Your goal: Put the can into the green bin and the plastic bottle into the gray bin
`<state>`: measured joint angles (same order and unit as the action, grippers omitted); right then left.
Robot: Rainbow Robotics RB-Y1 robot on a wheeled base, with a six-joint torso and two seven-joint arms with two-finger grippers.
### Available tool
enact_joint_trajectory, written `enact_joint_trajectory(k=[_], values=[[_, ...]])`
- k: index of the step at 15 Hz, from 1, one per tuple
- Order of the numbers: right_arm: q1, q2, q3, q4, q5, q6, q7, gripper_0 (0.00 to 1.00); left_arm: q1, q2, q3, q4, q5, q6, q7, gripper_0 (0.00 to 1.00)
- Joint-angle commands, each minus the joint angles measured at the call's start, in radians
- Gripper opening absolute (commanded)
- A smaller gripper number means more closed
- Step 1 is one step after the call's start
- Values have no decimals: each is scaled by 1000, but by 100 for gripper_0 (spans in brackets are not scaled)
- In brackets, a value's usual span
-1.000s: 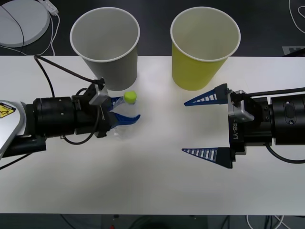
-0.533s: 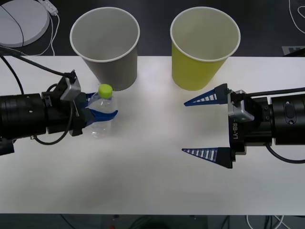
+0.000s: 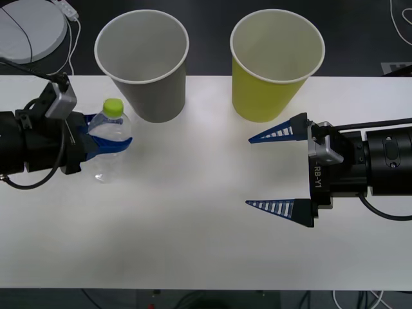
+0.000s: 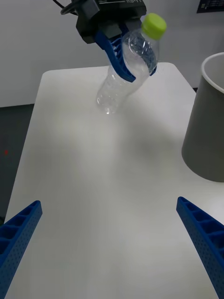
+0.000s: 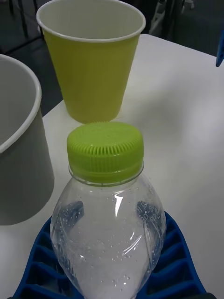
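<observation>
Black arms, ribbed blue fingers (image 3: 280, 132)

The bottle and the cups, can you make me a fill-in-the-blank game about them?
1. The left gripper is shut on the ____.
2. The bottle's cap is colored ____.
3. The cup nearest the bottle is the ____ one.
4. The right gripper, near the green cup, has its fingers wide ____.

Missing words: bottle; green; gray; open

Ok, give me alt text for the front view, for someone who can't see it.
The left gripper, at the table's left side, holds a small clear plastic bottle with a green cap, just left of the gray bin. The green bin stands to the right, and the right gripper waits open in front of it.
</observation>
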<state>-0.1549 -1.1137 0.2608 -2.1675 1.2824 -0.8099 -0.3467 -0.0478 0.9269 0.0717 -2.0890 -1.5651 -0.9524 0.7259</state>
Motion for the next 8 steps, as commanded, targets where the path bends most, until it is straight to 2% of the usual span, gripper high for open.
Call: enact_joint_trajectory(k=[1,4,8], values=[[0,0,0,0,0,0,0,100,-3,38,28,-3,7,-19,27,0],[0,0,0,0,0,0,0,100,-4,63,102,-6,19,-101,93,0],[0,0,0,0,0,0,0,100,-40,142,149,-5,19,-180,181,0]])
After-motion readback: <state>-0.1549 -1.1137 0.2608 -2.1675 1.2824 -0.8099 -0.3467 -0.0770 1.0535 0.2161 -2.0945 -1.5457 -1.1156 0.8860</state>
